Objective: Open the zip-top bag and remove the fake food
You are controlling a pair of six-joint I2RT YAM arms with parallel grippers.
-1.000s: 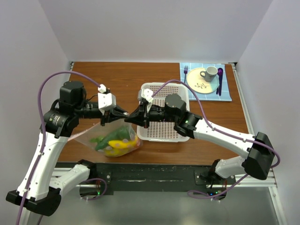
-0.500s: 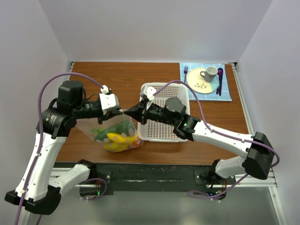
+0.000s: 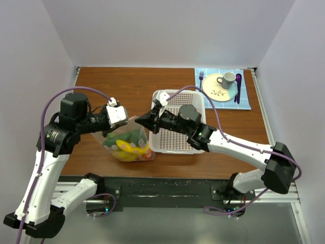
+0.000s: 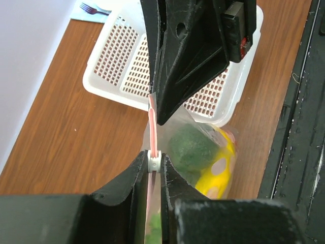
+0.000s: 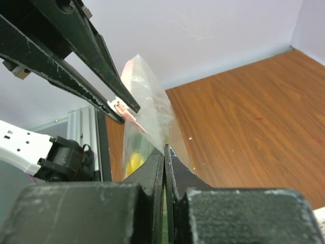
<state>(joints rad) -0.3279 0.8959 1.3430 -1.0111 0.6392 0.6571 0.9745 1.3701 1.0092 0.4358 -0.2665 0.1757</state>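
Note:
The zip-top bag (image 3: 129, 138) hangs clear and crinkly between both grippers, left of the basket. Its pinkish zip strip (image 4: 152, 122) runs from one gripper to the other. My left gripper (image 4: 154, 158) is shut on the strip's small white slider (image 4: 154, 161); from above the left gripper (image 3: 127, 122) sits at the bag's top. My right gripper (image 5: 164, 151) is shut on the bag's upper edge (image 5: 152, 109), and from above the right gripper (image 3: 141, 118) is close to the left one. The fake food (image 3: 131, 147) lies bunched in the bag's bottom: a green lime (image 4: 195, 147), a yellow banana (image 4: 223, 170).
A white perforated basket (image 3: 195, 147) stands right of the bag, under the right arm. At the back right a blue mat holds a cream plate (image 3: 216, 86) with a grey mug (image 3: 227, 78), fork and purple spoon. The table's near edge (image 3: 152, 175) runs just below the bag.
The bag's mouth has stayed at about the same height and shifted slightly left. The bag still hangs upright, the food bunched at its bottom.

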